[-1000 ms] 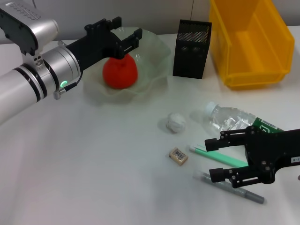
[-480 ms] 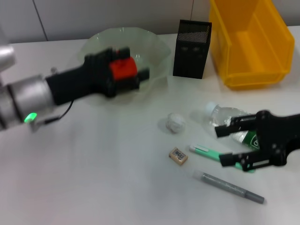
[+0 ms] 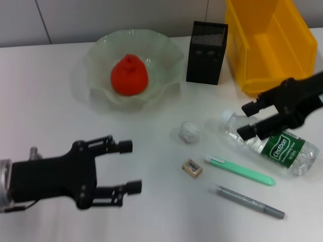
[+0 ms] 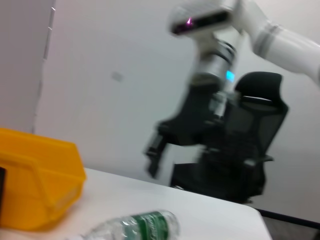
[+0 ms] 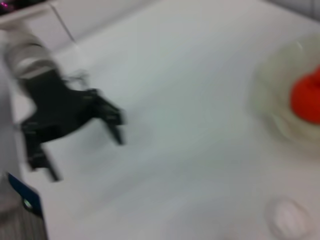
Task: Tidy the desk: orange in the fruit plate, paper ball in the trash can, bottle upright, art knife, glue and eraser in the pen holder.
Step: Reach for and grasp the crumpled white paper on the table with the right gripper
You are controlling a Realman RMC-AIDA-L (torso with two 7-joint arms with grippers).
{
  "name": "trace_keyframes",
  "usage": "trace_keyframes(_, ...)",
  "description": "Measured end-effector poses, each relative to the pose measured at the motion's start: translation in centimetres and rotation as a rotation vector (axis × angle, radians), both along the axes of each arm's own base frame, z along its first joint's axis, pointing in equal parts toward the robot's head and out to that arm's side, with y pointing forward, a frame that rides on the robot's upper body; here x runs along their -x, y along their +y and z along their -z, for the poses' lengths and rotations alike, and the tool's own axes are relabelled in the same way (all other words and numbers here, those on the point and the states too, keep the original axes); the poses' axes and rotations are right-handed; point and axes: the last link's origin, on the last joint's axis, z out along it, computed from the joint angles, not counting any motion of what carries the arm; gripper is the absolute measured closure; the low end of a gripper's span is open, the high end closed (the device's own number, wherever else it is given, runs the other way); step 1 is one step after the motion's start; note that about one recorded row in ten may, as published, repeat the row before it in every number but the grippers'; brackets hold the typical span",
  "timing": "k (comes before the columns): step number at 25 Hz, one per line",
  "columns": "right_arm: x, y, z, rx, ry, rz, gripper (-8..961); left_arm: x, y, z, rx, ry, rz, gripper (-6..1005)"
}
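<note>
The orange lies in the fruit plate at the back left. My left gripper is open and empty, well above the table's front left. My right gripper is open and empty high above the bottle, which lies on its side at the right. The paper ball and the eraser lie in the middle. The green art knife and the grey glue stick lie in front of the bottle. The pen holder stands beside the trash can.
The left wrist view shows the lying bottle, the yellow trash can, and a black office chair beyond the table's edge. The right wrist view shows the orange and the paper ball.
My left gripper has drawn back from the fruit plate to the table's front left, leaving the orange in the plate. My right gripper has moved from over the pens to high above the bottle.
</note>
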Motion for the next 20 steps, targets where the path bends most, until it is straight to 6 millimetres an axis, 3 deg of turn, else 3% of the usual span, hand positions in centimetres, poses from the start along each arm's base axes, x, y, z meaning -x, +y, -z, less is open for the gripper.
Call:
trace_keyframes(4,2.1,2.3,0.5,0.016,-0.164,0.072,227,0.9,-1.2,-0.1,0.050,0.024,-0.004,153)
trace_keyframes(10,3.8,4.9,3.7,0.048,-0.356,0.125,228,1.6,-2.2,0.7,0.110,0.083,0.023,154)
trace_keyframes(20,3.8,5.5,8.7,0.092,-0.450,0.043,228,1.9,-2.8,0.5,0.119,0.091,0.056,154)
